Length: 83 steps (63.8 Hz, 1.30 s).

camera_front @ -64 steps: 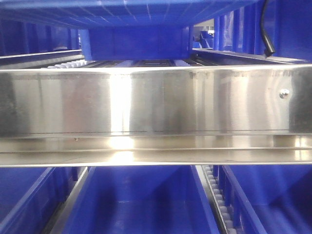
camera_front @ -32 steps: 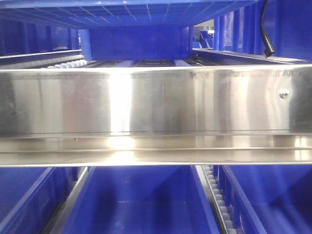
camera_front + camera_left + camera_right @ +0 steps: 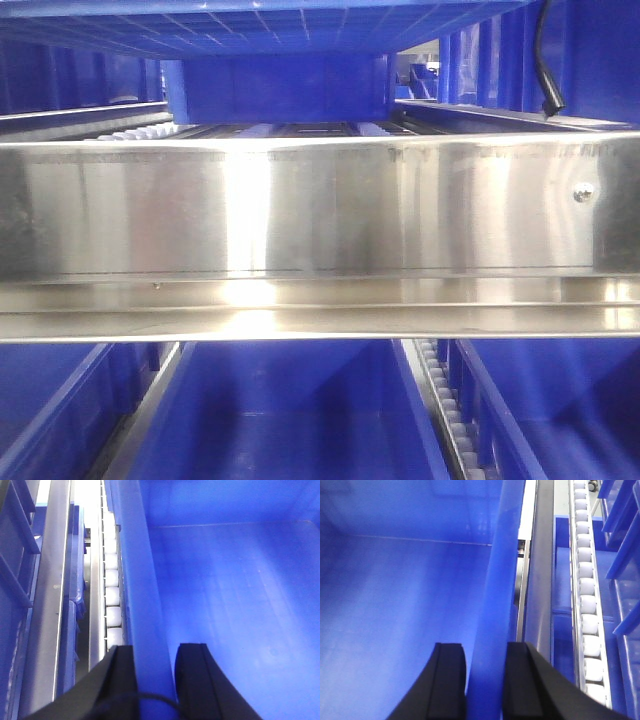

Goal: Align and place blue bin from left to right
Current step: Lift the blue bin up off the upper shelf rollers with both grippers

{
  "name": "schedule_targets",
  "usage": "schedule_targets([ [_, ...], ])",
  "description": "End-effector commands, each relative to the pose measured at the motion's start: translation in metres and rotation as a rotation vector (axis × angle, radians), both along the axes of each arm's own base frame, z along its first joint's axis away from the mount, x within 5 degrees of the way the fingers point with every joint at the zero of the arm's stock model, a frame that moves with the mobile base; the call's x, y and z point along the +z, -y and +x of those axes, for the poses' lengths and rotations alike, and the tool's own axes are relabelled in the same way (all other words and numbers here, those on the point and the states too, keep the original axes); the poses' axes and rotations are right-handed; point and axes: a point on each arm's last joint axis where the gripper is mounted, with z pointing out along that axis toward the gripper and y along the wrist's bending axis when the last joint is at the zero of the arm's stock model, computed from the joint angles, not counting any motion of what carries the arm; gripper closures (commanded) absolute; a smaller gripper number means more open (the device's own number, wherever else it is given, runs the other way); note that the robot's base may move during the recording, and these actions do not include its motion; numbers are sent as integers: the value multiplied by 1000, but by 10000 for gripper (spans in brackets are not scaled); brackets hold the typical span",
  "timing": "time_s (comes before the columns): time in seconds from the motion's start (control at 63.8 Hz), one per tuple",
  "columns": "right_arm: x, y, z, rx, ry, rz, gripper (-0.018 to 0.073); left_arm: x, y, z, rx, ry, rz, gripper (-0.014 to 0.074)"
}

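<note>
Above the steel rail (image 3: 320, 210), left gripper (image 3: 156, 655) and right gripper (image 3: 483, 652) still clamp the blue bin (image 3: 225, 605).

Brushed steel crossbeam (image 3: 320, 215) spans the rack front, with one screw (image 3: 583, 192) near its right end. Black cable (image 3: 552, 98) hangs at the upper right corner. Open lower crates (image 3: 290, 420) sit beneath the beam, with a roller strip (image 3: 447, 410) between two of them. White rollers (image 3: 112, 596) run beside a steel side rail (image 3: 50, 590). A second roller row (image 3: 587, 605) is seen from the right wrist.
</note>
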Motion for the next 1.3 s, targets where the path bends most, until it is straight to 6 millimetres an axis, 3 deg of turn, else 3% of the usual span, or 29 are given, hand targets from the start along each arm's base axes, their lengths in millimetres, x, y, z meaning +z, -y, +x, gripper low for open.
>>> schedule_targets([
  [0.0,21,13,-7,-13,127,-29,637,18,-6,-6,9,112,29,611],
  [1.285,21,13,-7,-13,127,-29,637,16,-6,-4,9,110,30,611],
])
